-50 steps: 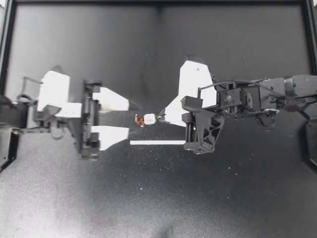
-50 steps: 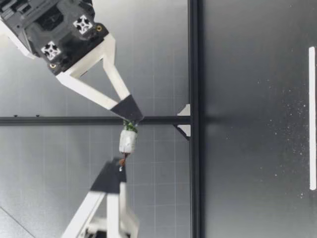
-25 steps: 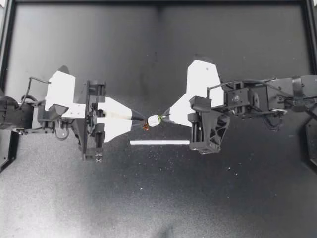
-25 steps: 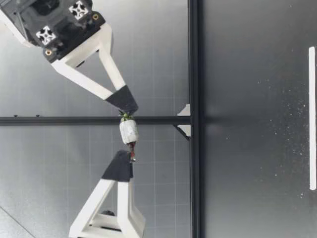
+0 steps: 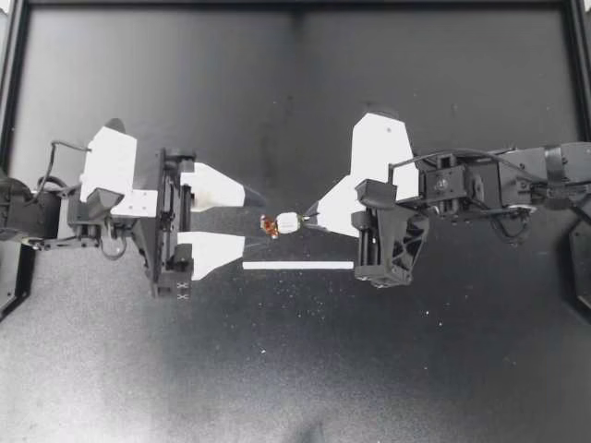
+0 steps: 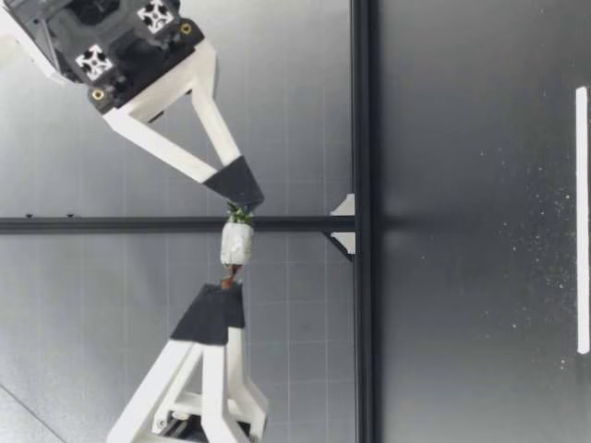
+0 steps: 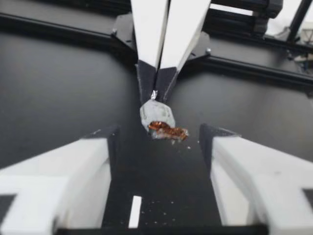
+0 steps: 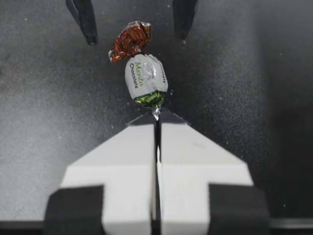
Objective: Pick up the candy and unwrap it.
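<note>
Foil candy (image 5: 286, 222) pinched at green twist (image 8: 149, 99) by right hand (image 5: 306, 220); left hand (image 5: 250, 221) spread at brown twist (image 7: 167, 130): close squarely, then pull.

Left gripper (image 5: 251, 221): white triangular fingers (image 5: 211, 187) with black tips, black rail body (image 5: 171, 226), white wrist block (image 5: 109, 164), thin black cable (image 5: 69, 145) looping at its 10 o'clock. Right gripper (image 5: 307, 219): same white fingers, dark tips, black truss frame (image 5: 392, 251) at 6 o'clock, black cord (image 5: 462, 150) arching at 12. Low view: white squares with black crosses on black housing (image 6: 125, 39).
</note>
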Robot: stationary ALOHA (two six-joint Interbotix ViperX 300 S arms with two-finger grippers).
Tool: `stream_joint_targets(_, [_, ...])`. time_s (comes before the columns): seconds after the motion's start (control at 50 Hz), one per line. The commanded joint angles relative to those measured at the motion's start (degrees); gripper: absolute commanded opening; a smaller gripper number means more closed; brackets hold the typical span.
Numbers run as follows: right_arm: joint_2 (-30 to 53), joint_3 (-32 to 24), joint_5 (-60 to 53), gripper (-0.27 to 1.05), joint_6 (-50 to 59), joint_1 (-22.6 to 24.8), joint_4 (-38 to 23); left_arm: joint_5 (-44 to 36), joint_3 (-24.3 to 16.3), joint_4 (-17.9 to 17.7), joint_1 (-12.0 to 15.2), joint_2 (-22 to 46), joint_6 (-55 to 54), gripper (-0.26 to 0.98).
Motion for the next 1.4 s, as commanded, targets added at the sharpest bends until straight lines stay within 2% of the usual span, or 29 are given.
stream_joint_targets(0.0, [-0.97, -0.79, -0.97, -0.19, 0.09, 0.26, 0.00, -0.44, -1.23, -0.09, 0.18, -0.26, -0.26, 0.54])
stream_joint_targets(0.22, [-0.88, -0.70, -1.41, -0.19, 0.00, 0.26, -0.09, -0.35, -2.02, 0.00, 0.09, 0.97, -0.26, 0.51])
stream_joint_targets(0.54, [-0.44, -0.09, -1.49, -0.19, 0.18, 0.26, 0.09, -2.20, -0.88, 0.26, 0.18, -0.18, 0.97, -0.01])
stream_joint_targets(0.66, [-0.53, 0.62, -1.49, -0.19, 0.26, 0.26, 0.26, -3.96, -0.18, 0.26, 0.18, -0.09, 1.14, -0.14])
stream_joint_targets(0.92, [-1.23, 1.41, -2.55, -0.19, 0.09, 0.26, 0.44, -3.69, 0.26, 0.00, 0.18, -0.35, 1.32, -0.16])
stream_joint_targets(1.18, [-4.66, 5.01, -5.63, -0.19, 0.26, 0.44, 0.44, -4.22, 3.25, -0.97, 0.18, -2.81, 0.70, -0.16])
stream_joint_targets(1.38, [-4.13, 5.19, -6.86, -0.19, 0.18, 0.79, 0.62, -4.22, 3.25, -1.32, 0.18, -2.81, 0.88, -0.16])
